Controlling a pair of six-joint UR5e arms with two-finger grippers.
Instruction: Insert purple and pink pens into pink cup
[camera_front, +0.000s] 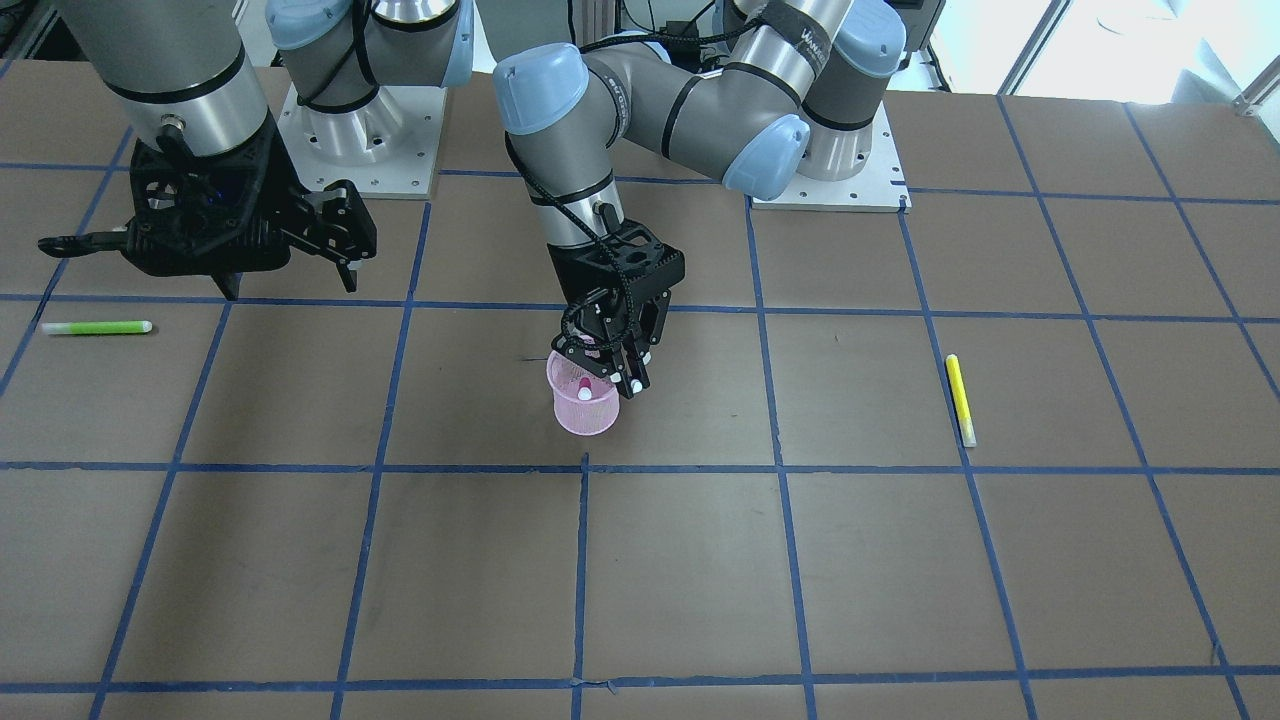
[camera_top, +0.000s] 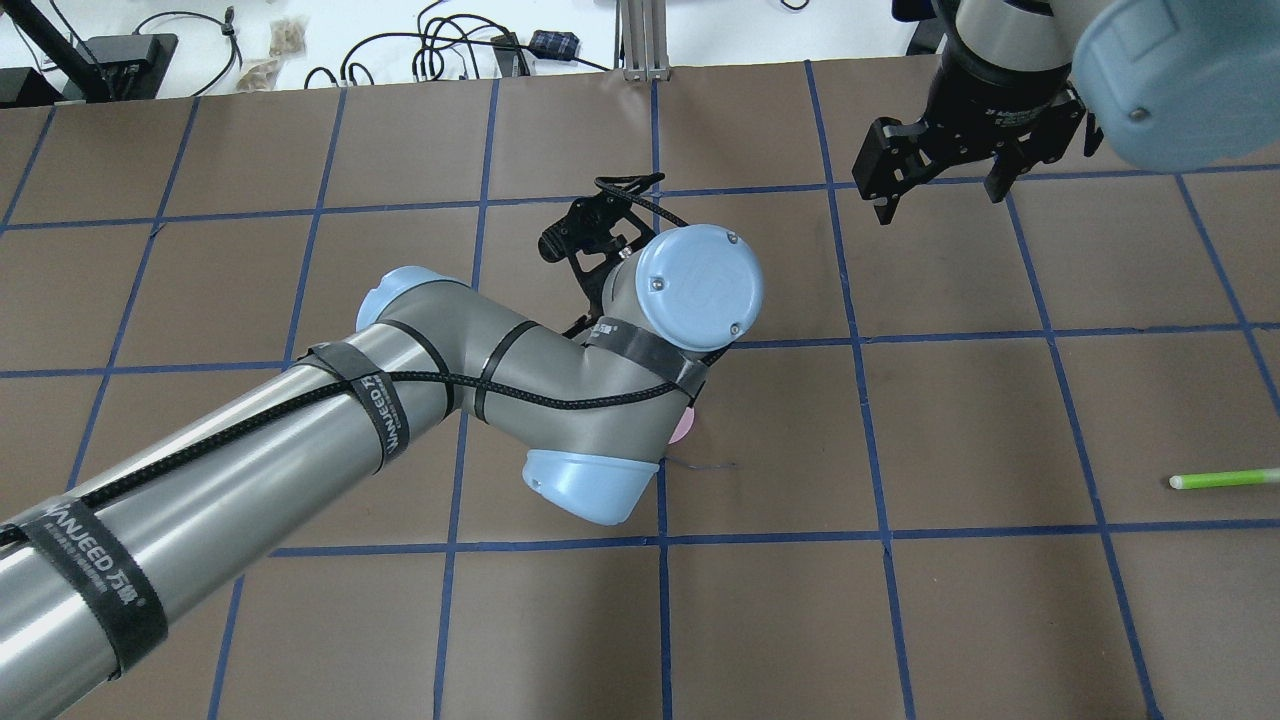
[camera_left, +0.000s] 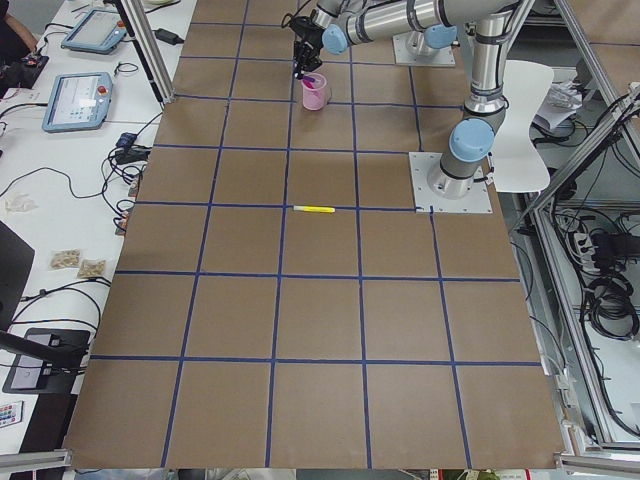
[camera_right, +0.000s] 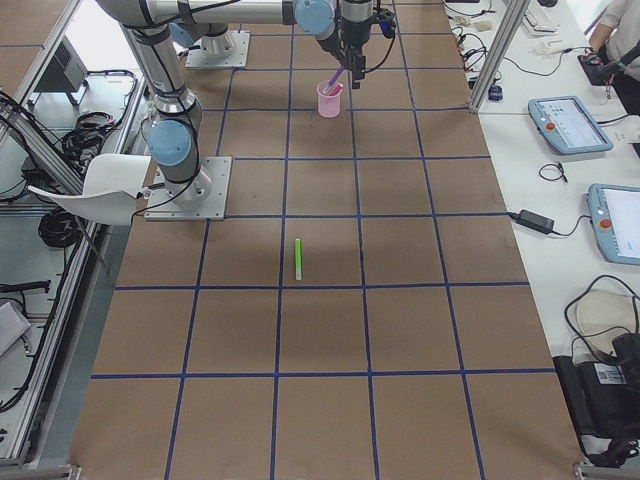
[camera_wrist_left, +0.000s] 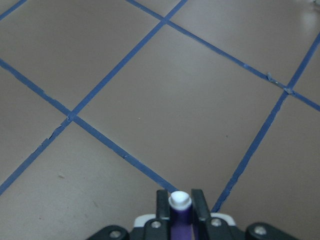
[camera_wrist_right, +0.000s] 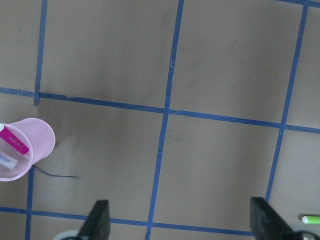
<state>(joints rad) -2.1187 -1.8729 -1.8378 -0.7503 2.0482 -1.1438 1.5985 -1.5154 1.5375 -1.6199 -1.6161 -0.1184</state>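
The pink cup (camera_front: 585, 412) — a mesh tumbler — stands upright on the counter (camera_front: 700, 560), near its middle. The pink pen (camera_front: 584, 386) is inside it, leaning on the wall with its white end up at the rim. The purple pen (camera_wrist_left: 179, 215), white-capped, is clamped between the fingers of the left pincer (camera_front: 606, 373) right over the cup. Seen from the right side it slants down to the rim — whether its tip is inside cannot be told.
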